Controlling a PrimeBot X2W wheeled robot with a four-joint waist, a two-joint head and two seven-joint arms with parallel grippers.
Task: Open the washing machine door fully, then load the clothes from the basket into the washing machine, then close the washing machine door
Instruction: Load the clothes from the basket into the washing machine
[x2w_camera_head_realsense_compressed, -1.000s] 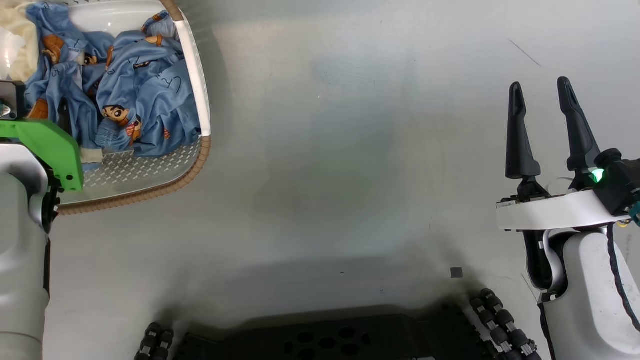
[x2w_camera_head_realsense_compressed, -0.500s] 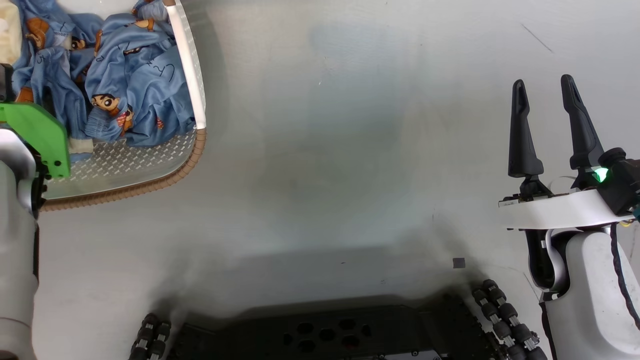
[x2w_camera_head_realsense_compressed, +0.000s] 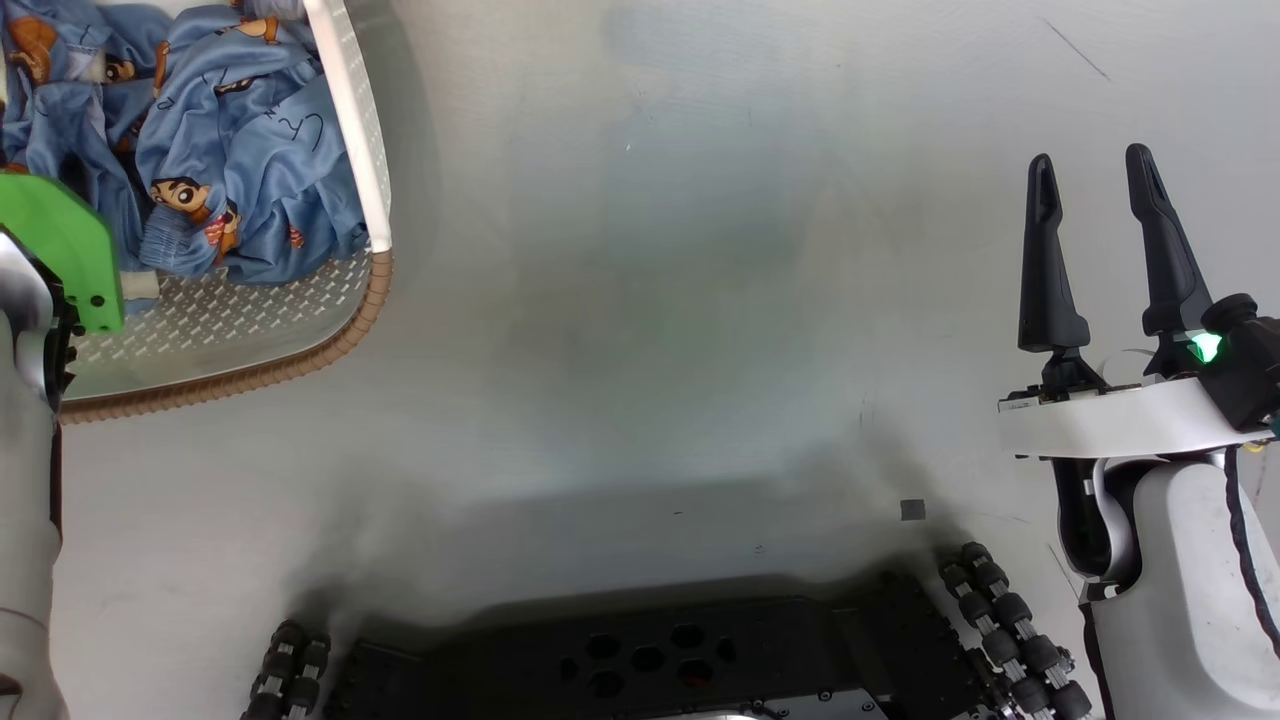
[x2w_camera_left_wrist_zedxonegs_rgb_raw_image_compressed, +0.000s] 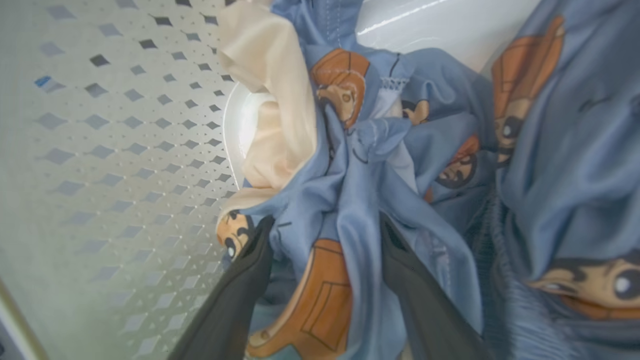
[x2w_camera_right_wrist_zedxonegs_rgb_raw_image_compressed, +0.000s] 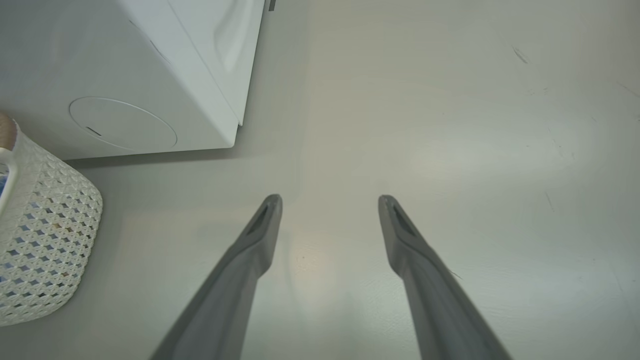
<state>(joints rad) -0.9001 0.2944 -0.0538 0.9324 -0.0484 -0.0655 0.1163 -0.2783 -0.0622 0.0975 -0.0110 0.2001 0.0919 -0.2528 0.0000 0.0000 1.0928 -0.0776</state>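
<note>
**Head view.** The basket (x2w_camera_head_realsense_compressed: 230, 320) sits on the floor (x2w_camera_head_realsense_compressed: 650, 300) at the upper left. The clothes (x2w_camera_head_realsense_compressed: 240, 170) are heaped in it, blue with orange-brown cartoon figures, and a strip of its perforated wall is bare below them. A green bracket (x2w_camera_head_realsense_compressed: 60, 240) on the left arm overlaps the basket's near side. The right pincer (x2w_camera_head_realsense_compressed: 1090, 160) is at the far right, well apart from the basket, with its fingers spread and nothing between them. The robot's black base (x2w_camera_head_realsense_compressed: 650, 660) runs along the bottom edge.

**Left wrist view.** This looks inside the basket (x2w_camera_left_wrist_zedxonegs_rgb_raw_image_compressed: 125, 150). The left pincer (x2w_camera_left_wrist_zedxonegs_rgb_raw_image_compressed: 326, 220) is pushed into the clothes (x2w_camera_left_wrist_zedxonegs_rgb_raw_image_compressed: 400, 150) with its fingers apart. A fold of blue fabric with an orange print lies between them, not pinched. A cream-white piece (x2w_camera_left_wrist_zedxonegs_rgb_raw_image_compressed: 270, 100) lies against the basket wall.

**Right wrist view.** The right pincer (x2w_camera_right_wrist_zedxonegs_rgb_raw_image_compressed: 330, 197) hangs open over bare floor (x2w_camera_right_wrist_zedxonegs_rgb_raw_image_compressed: 450, 150). The washing machine (x2w_camera_right_wrist_zedxonegs_rgb_raw_image_compressed: 125, 65) shows as a white lower corner with a round cover (x2w_camera_right_wrist_zedxonegs_rgb_raw_image_compressed: 122, 122) at the upper left. The basket's (x2w_camera_right_wrist_zedxonegs_rgb_raw_image_compressed: 45, 230) lattice outer wall stands just in front of it.
</note>
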